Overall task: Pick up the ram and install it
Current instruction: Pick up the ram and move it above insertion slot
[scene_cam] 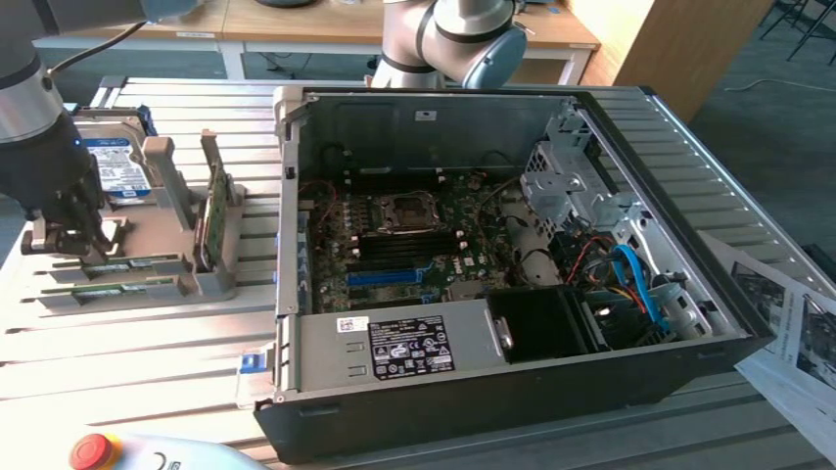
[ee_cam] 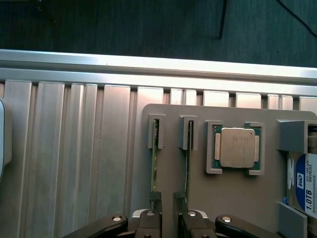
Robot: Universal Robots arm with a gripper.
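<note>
Two ram sticks lie on edge in side-by-side slots of a grey holder (ee_cam: 233, 193); in the wrist view they are thin green strips, one ram (ee_cam: 154, 163) and the other ram (ee_cam: 188, 163). My gripper (ee_cam: 167, 199) hangs just over their near ends, open, with bare holder between the jaws. One fingertip (ee_cam: 155, 197) covers the end of the first stick, and the other fingertip sits just beside the second stick. In the exterior view the gripper (scene_cam: 72, 233) is low over the holder at the exterior view's left, with the ram sticks (scene_cam: 112, 267) beside it.
A square metal CPU chip (ee_cam: 237, 147) and a hard drive (ee_cam: 308, 191) share the holder. The open PC case (scene_cam: 731, 323) with its motherboard (scene_cam: 405, 245) stands at the exterior view's right of the holder. A red stop button (scene_cam: 92, 450) and papers (scene_cam: 790, 323) lie near the table edges.
</note>
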